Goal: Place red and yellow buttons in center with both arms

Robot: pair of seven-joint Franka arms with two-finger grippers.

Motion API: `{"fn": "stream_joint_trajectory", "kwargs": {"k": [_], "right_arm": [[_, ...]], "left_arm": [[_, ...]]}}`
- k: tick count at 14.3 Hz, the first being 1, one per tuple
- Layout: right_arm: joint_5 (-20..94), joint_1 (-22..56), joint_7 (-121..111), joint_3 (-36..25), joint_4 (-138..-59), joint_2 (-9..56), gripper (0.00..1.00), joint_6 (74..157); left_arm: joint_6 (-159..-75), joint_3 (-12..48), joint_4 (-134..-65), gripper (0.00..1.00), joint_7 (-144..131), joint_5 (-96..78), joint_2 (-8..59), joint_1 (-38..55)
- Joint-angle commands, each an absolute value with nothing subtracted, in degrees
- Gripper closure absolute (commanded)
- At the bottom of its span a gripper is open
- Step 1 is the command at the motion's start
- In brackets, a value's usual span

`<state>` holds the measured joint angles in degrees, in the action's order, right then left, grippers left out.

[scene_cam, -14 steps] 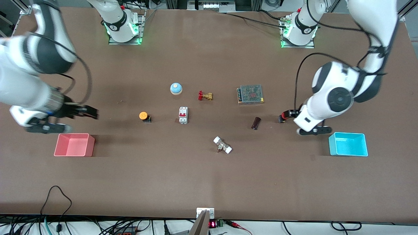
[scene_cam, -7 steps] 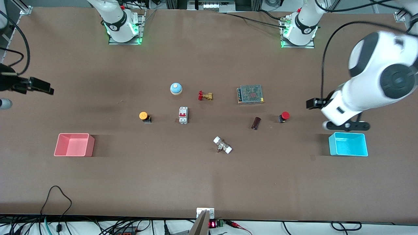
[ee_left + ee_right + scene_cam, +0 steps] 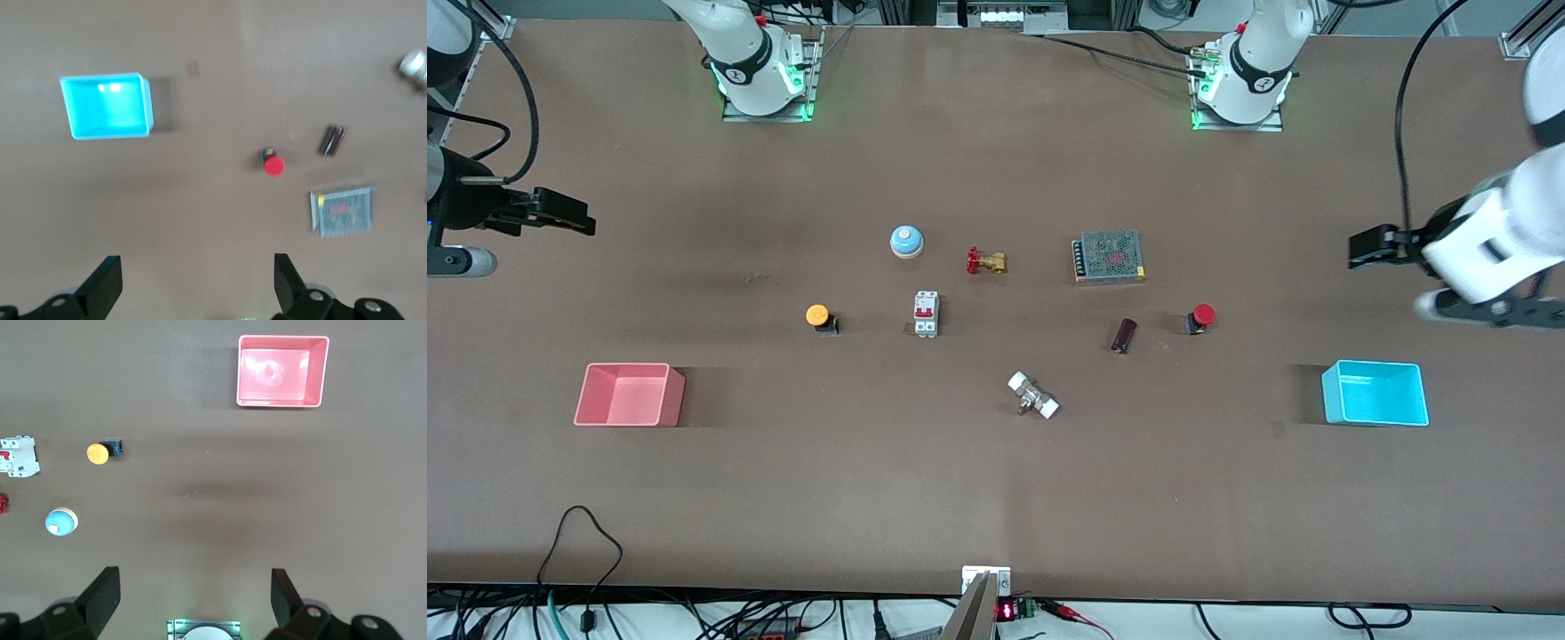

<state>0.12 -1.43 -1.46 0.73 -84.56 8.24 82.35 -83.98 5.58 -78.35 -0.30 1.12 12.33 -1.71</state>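
Note:
The yellow button (image 3: 818,316) stands on the brown tabletop (image 3: 996,480), beside a white breaker; it also shows in the right wrist view (image 3: 100,452). The red button (image 3: 1201,316) stands toward the left arm's end, beside a dark cylinder; it also shows in the left wrist view (image 3: 273,164). My left gripper (image 3: 1368,247) is open and empty, up over bare table at the left arm's end; its jaws show wide apart (image 3: 197,287). My right gripper (image 3: 569,219) is open and empty, up over bare table at the right arm's end (image 3: 193,603).
A pink bin (image 3: 630,395) and a light-blue bin (image 3: 1375,393) stand near the table's ends. Between the buttons are a pale-blue bell (image 3: 906,241), a brass valve (image 3: 985,261), a breaker (image 3: 926,314), a mesh power supply (image 3: 1109,257), a dark cylinder (image 3: 1124,335) and a white-ended fitting (image 3: 1033,396).
Both arms have risen and swung outward to their ends of the table. The left gripper has left the red button, which stands where it was. The right gripper has moved away from the pink bin.

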Motion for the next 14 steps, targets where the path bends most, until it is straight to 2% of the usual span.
{"fn": "stream_joint_trajectory", "kwargs": {"k": [1,3,14], "right_arm": [[0.7,-0.5,-2.3,-0.5,-88.4,4.8,0.00,82.0],[0.7,-0.5,-2.1,-0.5,-90.3,3.3,0.00,81.9],[0.6,-0.5,-2.1,-0.5,-90.2,3.5,0.00,81.9]], "left_arm": [[-96.1,1.7,-98.3,0.00,1.3,-0.7,-2.7,0.3],[-95.7,1.7,-99.5,0.00,1.1,-0.4,-3.6,0.2],[-91.0,1.8,-95.8,0.00,2.8,0.2,-1.5,0.3]]}}
